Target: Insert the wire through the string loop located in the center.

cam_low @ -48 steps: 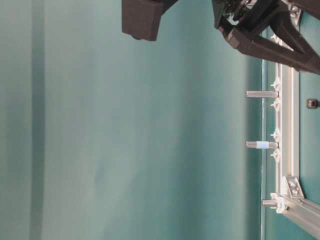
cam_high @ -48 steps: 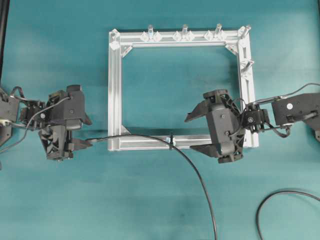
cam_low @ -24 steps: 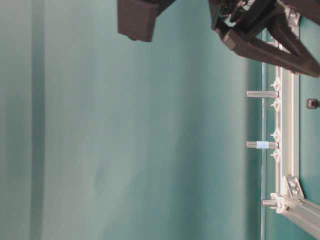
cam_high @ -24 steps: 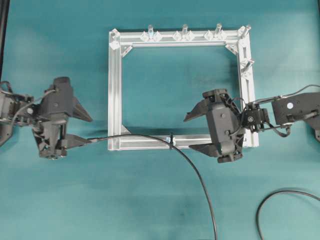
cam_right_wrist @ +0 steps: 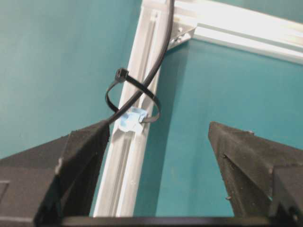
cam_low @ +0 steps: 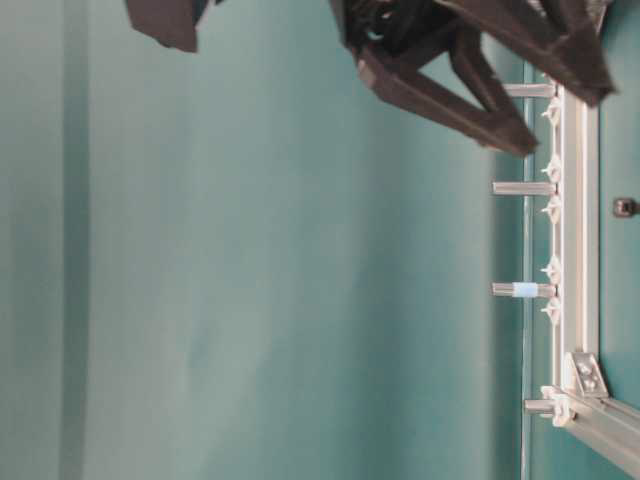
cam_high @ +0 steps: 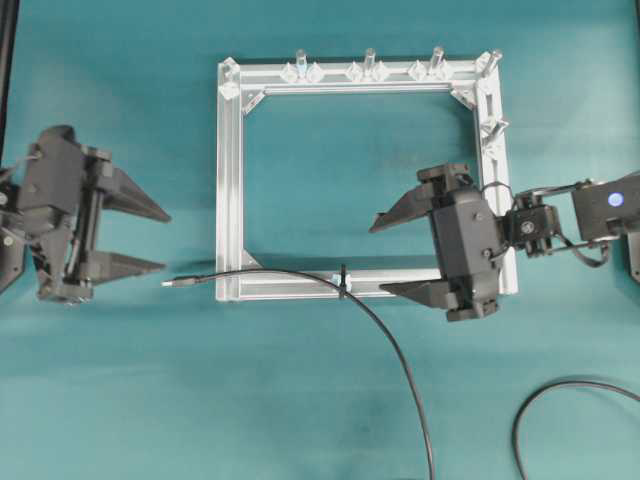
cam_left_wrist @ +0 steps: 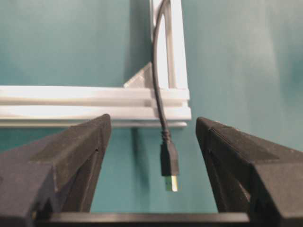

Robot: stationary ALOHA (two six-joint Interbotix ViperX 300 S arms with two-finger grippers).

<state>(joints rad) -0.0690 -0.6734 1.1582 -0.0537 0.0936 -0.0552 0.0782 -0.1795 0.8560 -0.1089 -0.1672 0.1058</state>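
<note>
Since a second ago the left hand (cam_high: 140,238) has backed off leftward, spread empty like the right hand (cam_high: 395,254), leaving the wire (cam_high: 390,345) through the loop (cam_high: 343,281) along the frame (cam_high: 229,180), where any snag could drag it out.

Even, bright light falls from above; shadows on the teal table (cam_high: 120,400) are soft and short. The aluminium frame (cam_high: 230,180) glares almost white. Both wrist views blur up close, their fingers (cam_left_wrist: 61,161) fuzzy-edged.
</note>
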